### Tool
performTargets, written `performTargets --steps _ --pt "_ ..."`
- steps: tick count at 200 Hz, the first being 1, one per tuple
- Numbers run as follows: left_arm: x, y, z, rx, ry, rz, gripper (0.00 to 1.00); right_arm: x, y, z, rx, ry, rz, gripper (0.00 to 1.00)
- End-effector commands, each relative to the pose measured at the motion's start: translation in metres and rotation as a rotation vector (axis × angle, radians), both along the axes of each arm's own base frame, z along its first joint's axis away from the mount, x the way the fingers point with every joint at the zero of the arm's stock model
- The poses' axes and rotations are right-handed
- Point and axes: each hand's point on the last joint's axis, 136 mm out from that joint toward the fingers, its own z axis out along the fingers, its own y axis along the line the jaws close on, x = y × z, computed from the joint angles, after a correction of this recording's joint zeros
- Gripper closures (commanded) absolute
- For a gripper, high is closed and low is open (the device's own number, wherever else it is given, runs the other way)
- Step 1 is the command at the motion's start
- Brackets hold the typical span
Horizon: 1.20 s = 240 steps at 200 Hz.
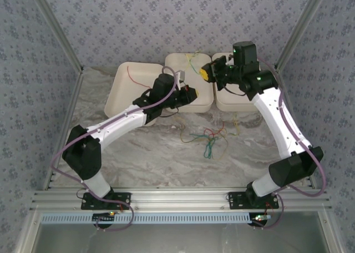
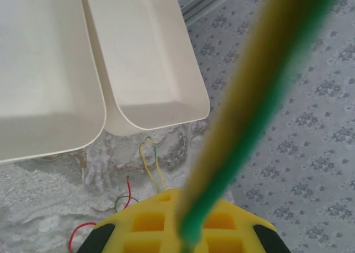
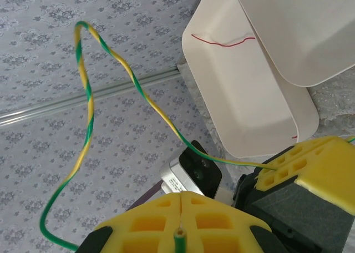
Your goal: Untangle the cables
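Observation:
A yellow-and-green striped cable (image 3: 111, 56) runs in a loop between my two grippers above the middle white tray (image 1: 176, 64). My right gripper (image 3: 181, 200) is shut on one green end of it. My left gripper (image 2: 178, 208) is shut on the other end, and the cable (image 2: 249, 103) rises blurred from its yellow pads. In the top view the left gripper (image 1: 188, 95) and right gripper (image 1: 208, 74) sit close together. A tangle of red, green and yellow cables (image 1: 208, 139) lies on the table in front. One red cable (image 3: 222, 40) rests in the left tray (image 1: 125, 95).
A third white tray (image 1: 230, 102) sits under the right arm. Loose yellow-green (image 2: 148, 158) and red (image 2: 128, 191) cable ends lie on the marbled table below the left gripper. Patterned walls and metal frame rails close in the back and sides.

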Motion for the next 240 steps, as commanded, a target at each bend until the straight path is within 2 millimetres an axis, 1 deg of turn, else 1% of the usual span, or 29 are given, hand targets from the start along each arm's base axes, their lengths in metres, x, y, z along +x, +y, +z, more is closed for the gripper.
performTargets --steps 1,19,33,42,55,57,67,73,93,112,124,134,149,165,177,197,203,218,240 --pt "0.002 0.018 0.001 0.059 -0.007 0.042 1.00 -0.003 -0.025 0.013 -0.035 -0.039 -0.051 1.00" --pt "-0.006 0.036 -0.020 0.210 0.006 0.044 1.00 0.002 -0.047 0.018 -0.075 -0.073 -0.096 1.00" --pt "-0.013 0.054 -0.040 0.328 0.021 0.052 1.00 0.006 -0.061 0.021 -0.079 -0.087 -0.126 1.00" --pt "-0.017 0.066 -0.049 0.395 0.018 0.055 1.00 0.009 -0.070 0.023 -0.074 -0.092 -0.140 1.00" --pt "-0.023 0.085 -0.062 0.497 0.012 0.067 1.00 0.014 -0.079 0.024 -0.086 -0.094 -0.149 1.00" --pt "-0.022 0.089 -0.064 0.516 0.010 0.078 1.00 0.014 -0.081 0.027 -0.089 -0.099 -0.152 1.00" --pt "-0.023 0.106 -0.071 0.592 0.001 0.108 1.00 0.016 -0.088 0.026 -0.119 -0.093 -0.144 1.00" --pt "-0.023 0.114 -0.074 0.622 -0.002 0.120 1.00 0.014 -0.090 0.020 -0.137 -0.068 -0.124 1.00" --pt "-0.018 0.140 -0.080 0.690 0.005 0.176 1.00 0.011 -0.103 0.018 -0.139 -0.055 -0.119 1.00" --pt "-0.010 0.167 -0.084 0.747 0.030 0.237 1.00 0.006 -0.126 0.019 -0.157 -0.052 -0.161 1.00" --pt "-0.006 0.182 -0.086 0.782 0.044 0.270 1.00 0.002 -0.143 0.019 -0.204 -0.055 -0.186 1.00" --pt "-0.004 0.191 -0.086 0.803 0.045 0.281 1.00 -0.001 -0.159 0.020 -0.250 -0.067 -0.214 1.00" --pt "-0.005 0.194 -0.085 0.836 0.028 0.259 1.00 -0.002 -0.182 0.022 -0.309 -0.093 -0.258 1.00" --pt "-0.009 0.189 -0.086 0.864 0.011 0.195 1.00 0.004 -0.205 0.034 -0.363 -0.153 -0.326 1.00" --pt "-0.015 0.181 -0.090 0.908 -0.016 0.130 1.00 0.014 -0.214 0.048 -0.374 -0.216 -0.364 1.00" --pt "-0.026 0.161 -0.093 1.019 -0.097 0.017 1.00 0.031 -0.222 0.075 -0.386 -0.312 -0.410 1.00" --pt "-0.034 0.159 -0.097 1.066 -0.105 -0.024 1.00 0.033 -0.226 0.086 -0.401 -0.346 -0.431 1.00" --pt "-0.044 0.149 -0.102 1.132 -0.142 -0.080 1.00 0.041 -0.239 0.111 -0.426 -0.416 -0.496 1.00" --pt "-0.057 0.138 -0.111 1.180 -0.174 -0.144 1.00 0.052 -0.259 0.147 -0.446 -0.505 -0.577 1.00"
